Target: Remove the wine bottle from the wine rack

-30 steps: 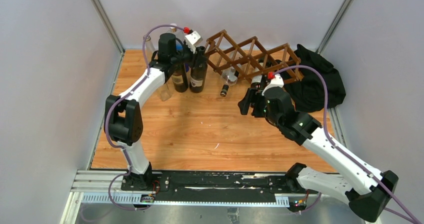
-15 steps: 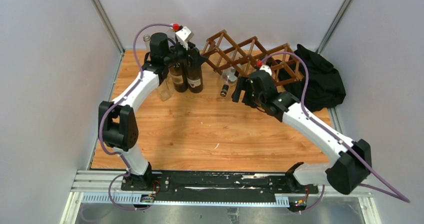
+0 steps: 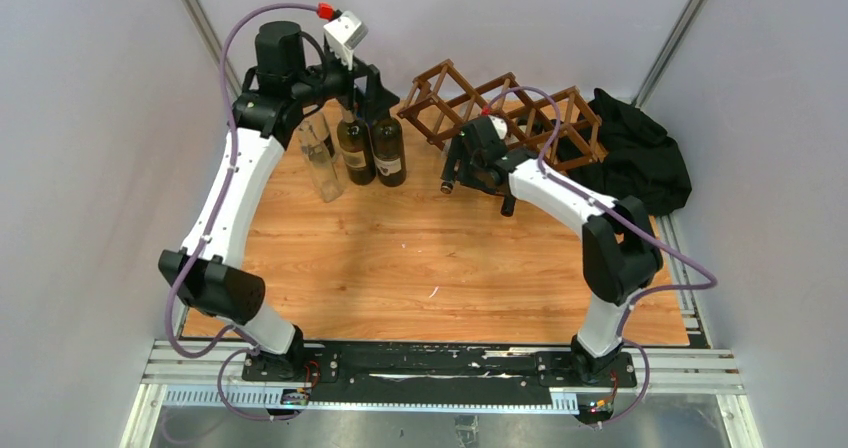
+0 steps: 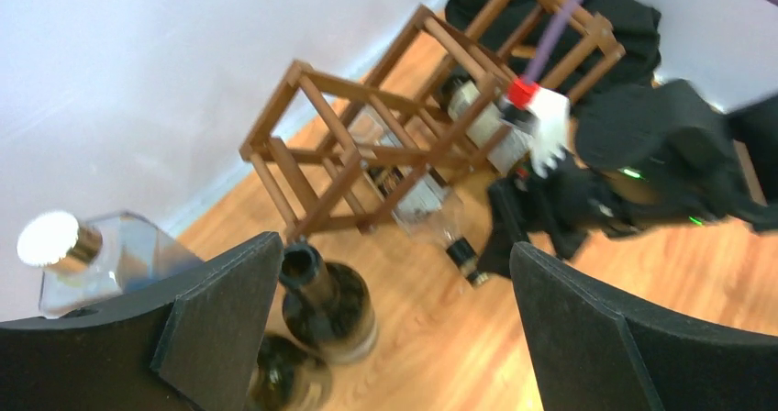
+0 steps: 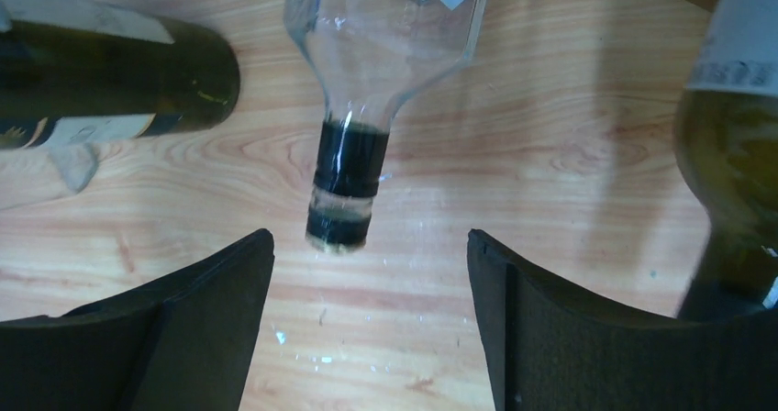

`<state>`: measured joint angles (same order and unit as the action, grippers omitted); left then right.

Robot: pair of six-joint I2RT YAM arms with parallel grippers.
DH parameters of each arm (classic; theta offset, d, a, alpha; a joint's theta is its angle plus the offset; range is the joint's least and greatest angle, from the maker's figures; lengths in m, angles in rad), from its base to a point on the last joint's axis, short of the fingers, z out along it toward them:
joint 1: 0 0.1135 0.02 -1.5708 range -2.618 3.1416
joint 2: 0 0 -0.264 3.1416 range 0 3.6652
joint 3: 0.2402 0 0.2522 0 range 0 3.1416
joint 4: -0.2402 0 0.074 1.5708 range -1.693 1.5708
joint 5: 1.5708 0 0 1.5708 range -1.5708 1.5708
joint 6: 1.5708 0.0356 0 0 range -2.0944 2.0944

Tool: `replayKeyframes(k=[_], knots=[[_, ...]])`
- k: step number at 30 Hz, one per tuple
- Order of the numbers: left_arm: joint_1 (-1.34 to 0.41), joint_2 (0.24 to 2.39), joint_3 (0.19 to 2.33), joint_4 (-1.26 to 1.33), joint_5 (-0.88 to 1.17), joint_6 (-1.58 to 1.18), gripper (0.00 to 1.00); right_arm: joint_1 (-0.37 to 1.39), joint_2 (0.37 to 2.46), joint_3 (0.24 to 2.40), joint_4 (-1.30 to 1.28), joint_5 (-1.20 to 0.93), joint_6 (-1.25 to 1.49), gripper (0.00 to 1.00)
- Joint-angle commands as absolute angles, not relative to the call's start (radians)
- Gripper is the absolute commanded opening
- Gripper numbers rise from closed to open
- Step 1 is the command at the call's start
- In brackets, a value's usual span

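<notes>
The brown wooden wine rack (image 3: pixel 505 116) (image 4: pixel 353 154) stands at the back of the table. A clear wine bottle (image 4: pixel 424 205) lies in it, its dark-capped neck (image 5: pixel 347 191) pointing out over the wood. My right gripper (image 5: pixel 369 241) (image 3: pixel 455 171) is open right at that neck, and the cap sits just ahead of the fingertips, touching neither. A second bottle with a white label (image 5: pixel 734 145) (image 4: pixel 486 127) lies in the rack to the right. My left gripper (image 4: pixel 394 250) (image 3: pixel 367 93) hangs open and empty above two dark upright bottles (image 3: pixel 372 153).
A clear square bottle (image 3: pixel 320 160) with a gold cap (image 4: pixel 50 237) stands behind the dark bottles. A black cloth heap (image 3: pixel 640 158) lies right of the rack. Walls close in at the back and on both sides.
My left gripper opened off the dark bottle's neck and rose above it. The right arm swung left and forward, bringing its gripper to the clear bottle's neck.
</notes>
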<state>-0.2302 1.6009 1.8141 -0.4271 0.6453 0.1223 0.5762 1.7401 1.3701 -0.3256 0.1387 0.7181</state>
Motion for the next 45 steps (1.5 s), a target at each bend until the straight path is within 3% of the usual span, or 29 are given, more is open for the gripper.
replayKeyframes(k=[1,10,13,16,20,38,45], knots=[[-0.222,1.530,1.859,-0.778,0.654,0.211,1.00,0.558,1.833,1.435,-0.293,0.157,0.756,0.79],[-0.206,1.389,1.814,-0.938,0.578,0.294,1.00,0.558,1.997,1.520,-0.274,0.171,0.828,0.65],[-0.196,1.358,1.776,-0.956,0.578,0.290,1.00,0.558,2.014,1.520,-0.267,0.169,0.841,0.55],[-0.196,1.314,1.713,-0.959,0.578,0.310,1.00,0.558,1.984,1.465,-0.222,0.155,0.849,0.40],[-0.196,1.276,1.645,-0.959,0.567,0.330,1.00,0.558,1.905,1.364,-0.163,0.160,0.864,0.01],[-0.196,1.276,1.505,-0.957,0.556,0.394,0.98,0.664,1.493,1.020,-0.111,0.166,0.827,0.00],[-0.196,1.269,1.472,-0.933,0.580,0.421,1.00,0.725,1.289,0.925,-0.221,0.143,0.794,0.00]])
